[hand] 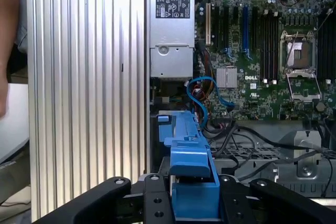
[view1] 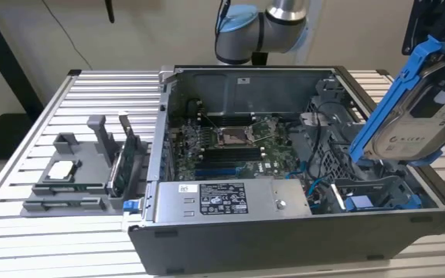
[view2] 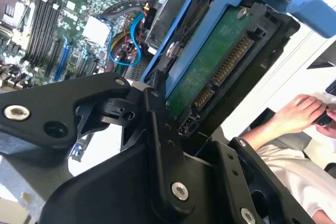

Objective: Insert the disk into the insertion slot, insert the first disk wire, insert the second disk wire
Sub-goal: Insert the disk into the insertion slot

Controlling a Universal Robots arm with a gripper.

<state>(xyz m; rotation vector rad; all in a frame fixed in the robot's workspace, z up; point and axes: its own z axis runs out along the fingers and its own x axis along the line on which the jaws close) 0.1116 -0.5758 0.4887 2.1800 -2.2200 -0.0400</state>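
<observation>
**Metal, plastic and a little cloth**

The disk (view1: 412,124) has a smooth silver-grey metal shell with a white paper label. Its frame (view1: 398,87) is bright blue, slightly glossy plastic. The gripper (hand: 194,203) is matt black with bright metal screws. The computer case (view1: 284,240) is dark grey matt metal, and the power supply box (view1: 230,200) is bare dull metal. The worktop (view1: 21,243) is ribbed aluminium with a satin sheen. A sleeve (view2: 294,174) is white cloth.

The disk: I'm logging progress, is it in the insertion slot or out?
Out. In the exterior view the disk hangs above the case, clear of the insertion slot; in the first wrist view the gripper clamps it.
</observation>
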